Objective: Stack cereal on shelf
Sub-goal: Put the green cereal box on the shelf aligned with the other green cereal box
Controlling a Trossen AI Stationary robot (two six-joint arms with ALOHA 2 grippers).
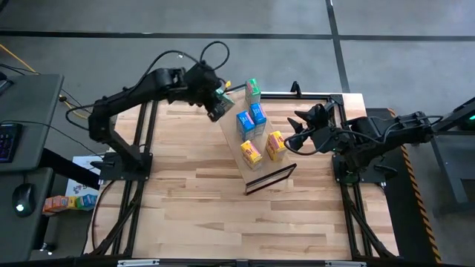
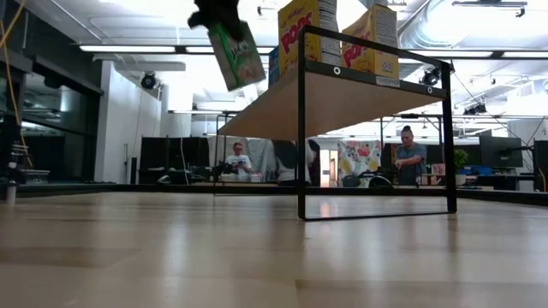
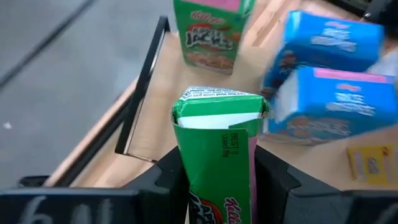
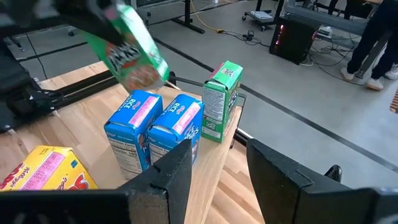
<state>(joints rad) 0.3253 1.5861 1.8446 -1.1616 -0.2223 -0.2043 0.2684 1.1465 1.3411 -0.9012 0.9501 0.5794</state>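
The shelf (image 1: 236,137) is a long light-wood board on a thin dark frame (image 2: 301,128). On it stand a green cereal box (image 1: 252,90), two blue ones (image 1: 251,120) and two yellow ones (image 1: 263,148). My left gripper (image 1: 217,106) is above the shelf's far left end, shut on another green cereal box (image 3: 217,155). This box also shows in the low view (image 2: 235,53) and in the right wrist view (image 4: 127,53). My right gripper (image 4: 224,180) hangs open and empty to the right of the shelf, beside the yellow boxes. My left gripper pinches the green box between its two fingers (image 3: 168,180), which lie on two opposite sides of its upper half (image 3: 186,180). The fingers slant down from the table's left. The box points away from the gripper, bottom end (image 3: 217,102) first. It hangs tilted, clear of the shelf.
The shelf's dark end frame (image 1: 271,178) stands toward the table's near side. Bare tabletop (image 1: 193,215) lies in front of and left of the shelf. Colourful boxes (image 1: 68,200) lie off the table at the left. People (image 2: 409,154) sit and stand in the room beyond.
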